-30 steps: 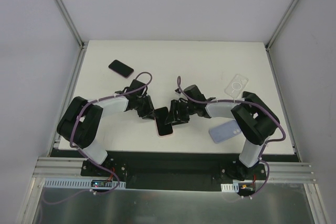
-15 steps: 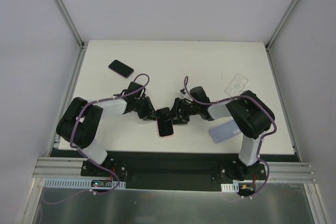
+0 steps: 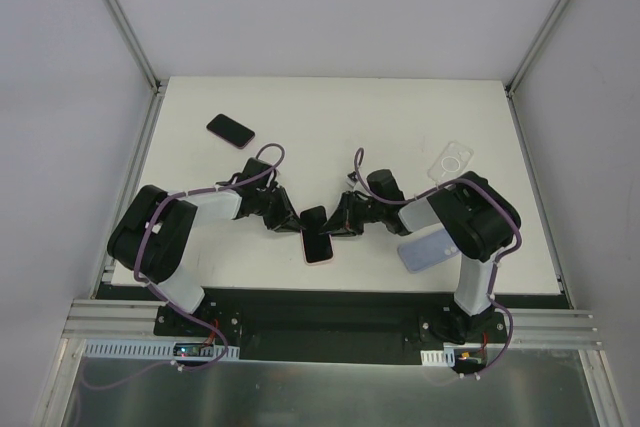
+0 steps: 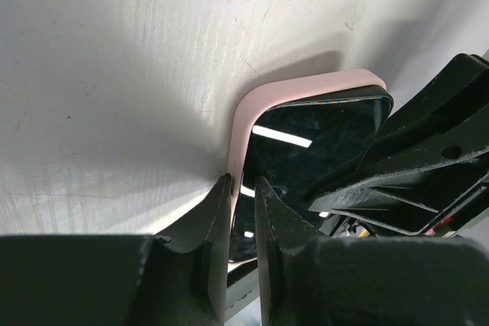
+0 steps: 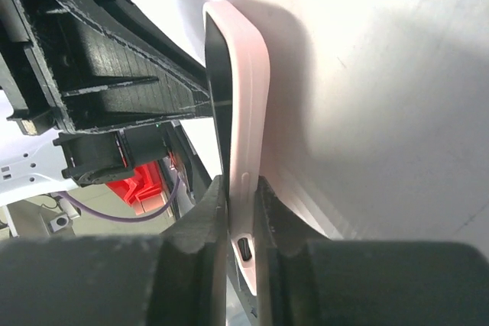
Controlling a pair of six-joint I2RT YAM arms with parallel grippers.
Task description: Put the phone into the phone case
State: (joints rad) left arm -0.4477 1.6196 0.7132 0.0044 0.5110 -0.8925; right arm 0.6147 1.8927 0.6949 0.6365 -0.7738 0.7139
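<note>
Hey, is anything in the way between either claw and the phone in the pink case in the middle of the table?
Nothing visible stands between them. The left claw and the right claw each pinch an edge of the pink case that holds the phone, from opposite sides, so both are in contact with it.

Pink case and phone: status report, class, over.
Left gripper shut on pink case rim. Right gripper the same. Phone inside, visible corner seated. Spare phone lies apart.
</note>
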